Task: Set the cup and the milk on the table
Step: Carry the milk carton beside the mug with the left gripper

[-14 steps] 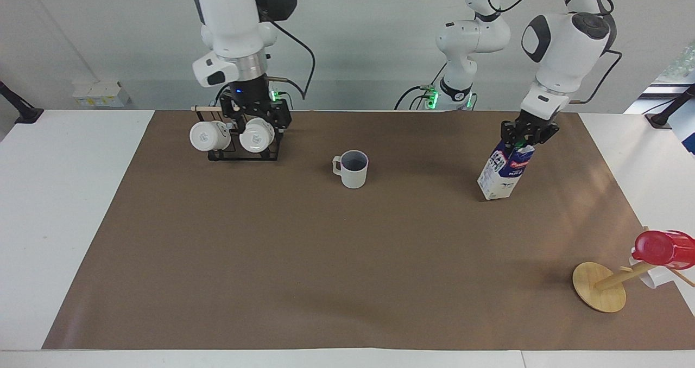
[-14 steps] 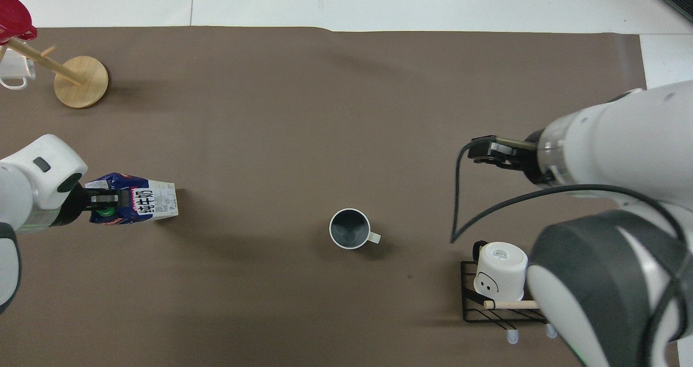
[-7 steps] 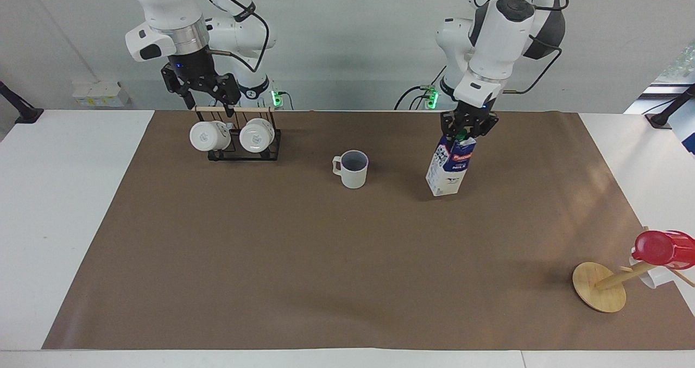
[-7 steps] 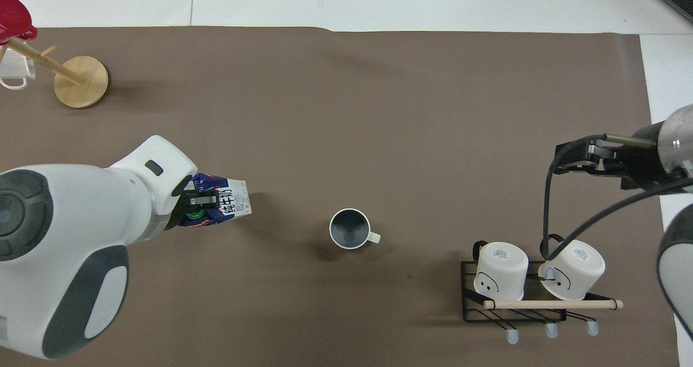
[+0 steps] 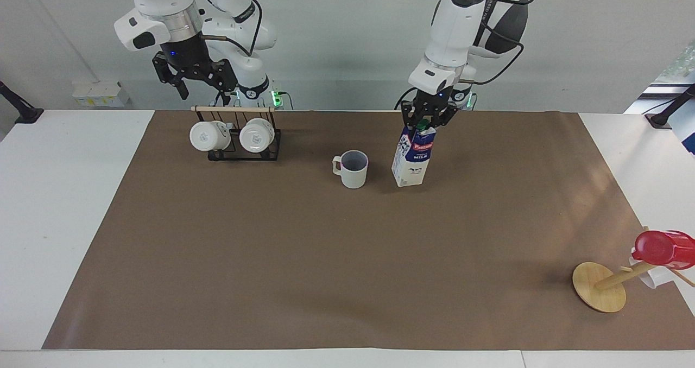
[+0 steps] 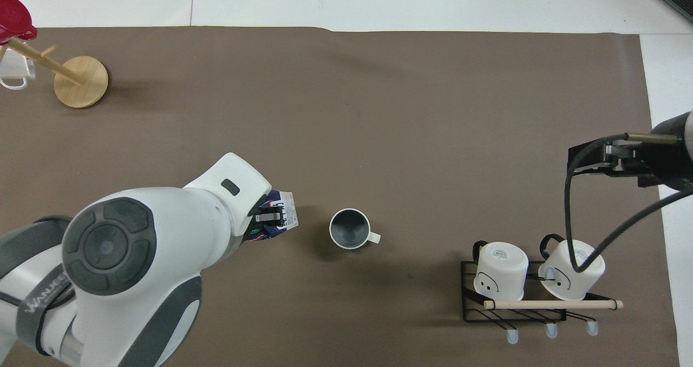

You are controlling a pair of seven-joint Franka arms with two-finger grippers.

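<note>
Brown paper covers most of the wide white table (image 5: 65,205), and on that mat we see the cup (image 5: 353,169) standing upright, mouth up, its small handle pointing toward the right arm's end. Just beside it, toward the left arm's end, is the milk (image 5: 412,157), a tall carton held by its gabled top in the left gripper (image 5: 427,119), whose fingers are clamped around the ridge by the green cap. The carton leans a little, and its base looks to be at or just above the mat; we cannot tell which.

To finish this step well, we judge that the carton should be brought fully upright, lowered until its whole base sits flat, and released only then, with the fingers lifted straight up so they do not drag it toward the cup.

Our right gripper (image 5: 193,75) waits in the air with fingers spread, off to one side of the black wire rack (image 5: 242,145) that holds two white mugs (image 5: 210,135).

A wooden stand (image 5: 600,286) with a red cup (image 5: 663,248) is near the table's corner.
</note>
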